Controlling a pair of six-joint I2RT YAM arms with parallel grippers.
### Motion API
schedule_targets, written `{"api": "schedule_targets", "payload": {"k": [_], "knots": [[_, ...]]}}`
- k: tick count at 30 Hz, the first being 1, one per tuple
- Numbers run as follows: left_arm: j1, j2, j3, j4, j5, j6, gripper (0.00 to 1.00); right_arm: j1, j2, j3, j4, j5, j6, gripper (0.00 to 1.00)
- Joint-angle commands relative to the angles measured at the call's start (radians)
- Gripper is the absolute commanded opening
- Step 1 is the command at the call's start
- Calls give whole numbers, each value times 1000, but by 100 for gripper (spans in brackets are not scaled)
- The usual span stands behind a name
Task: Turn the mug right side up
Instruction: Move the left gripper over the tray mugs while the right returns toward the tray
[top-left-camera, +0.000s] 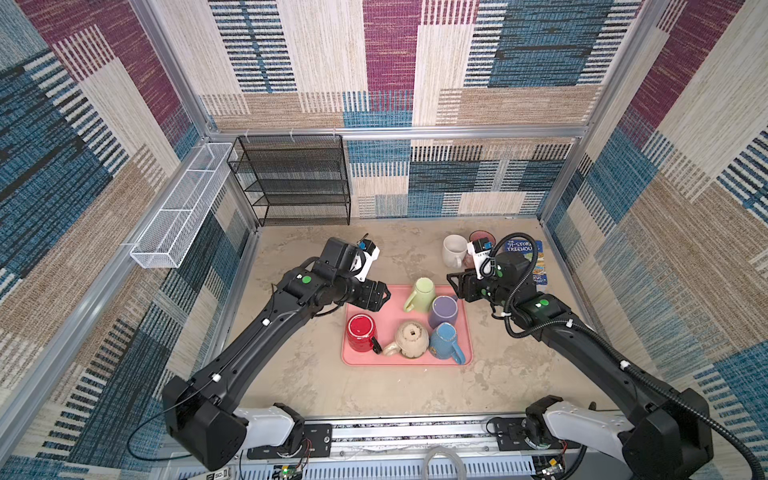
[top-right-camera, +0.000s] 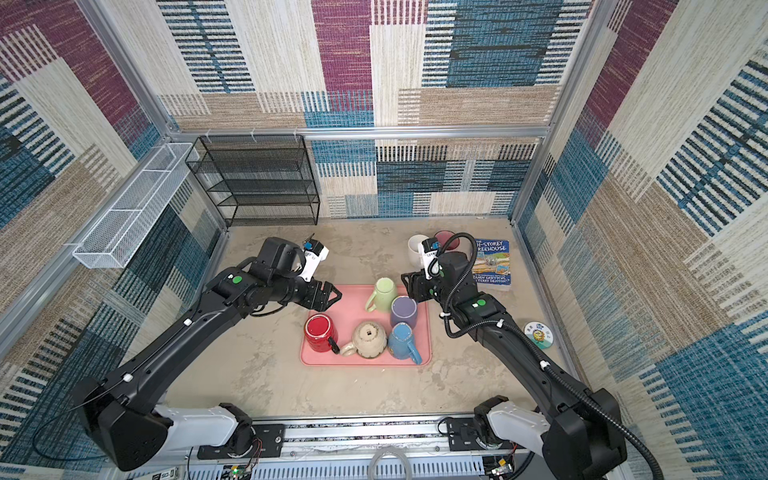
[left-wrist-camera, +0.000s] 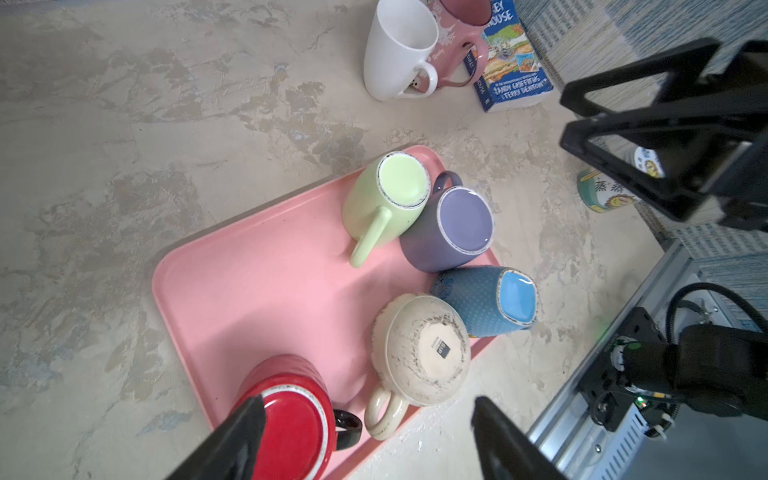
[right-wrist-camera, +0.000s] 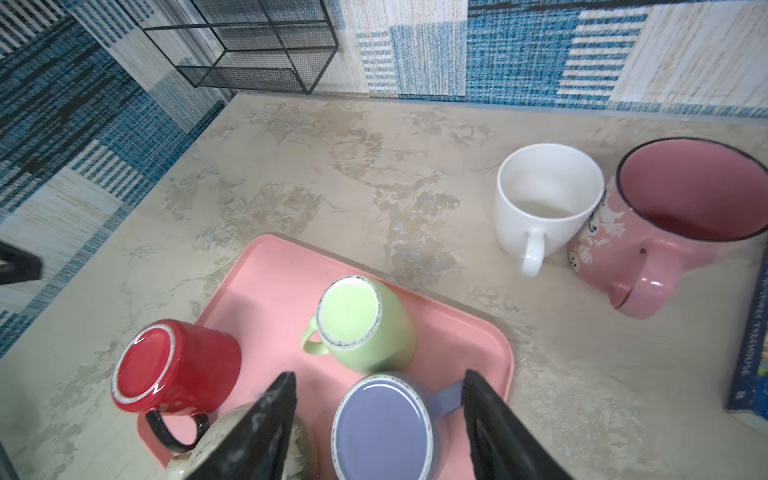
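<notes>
While both arms hang over the tray (top-left-camera: 386, 316): nothing is held, from where I stand
Left gripper (top-left-camera: 382, 301): jaws spread and empty, at the tray's upper left corner in both top views, just up-frame of the red mug (top-left-camera: 360, 332)
Right gripper (top-left-camera: 453, 286): jaws apart, nothing pinched; in the right wrist view they straddle the purple mug (top-left-camera: 444, 309) from above without touching it
Purple mug: base up on the tray, right of centre in both top views, seemingly touching the green mug (top-left-camera: 424, 293), with the blue mug (top-left-camera: 446, 343) just below it
Likely step: lowering the right gripper onto the purple mug, I'd say
Doing it well: take the wall well under the base, keep the handle clear of the finger, and lift straight off the tray before rolling the wrist, so the green one isn't knocked
Set-down: mouth up near the white mug (top-left-camera: 454, 249), upper right of the table
</notes>
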Motion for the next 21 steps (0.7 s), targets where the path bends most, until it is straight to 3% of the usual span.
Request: {"api": "schedule_targets", "payload": {"k": [1,13,21], "knots": [[-16,52,22,-18,-17,95,77,0,-43,-51,104,-81,61,66],[-67,271,108,-8,-119,201,69,-7,-129,-229,281,-148,216,71],[-95,404,192,-5,-168,226,67,-96,-141,-295,335,-189,277,72]]}}
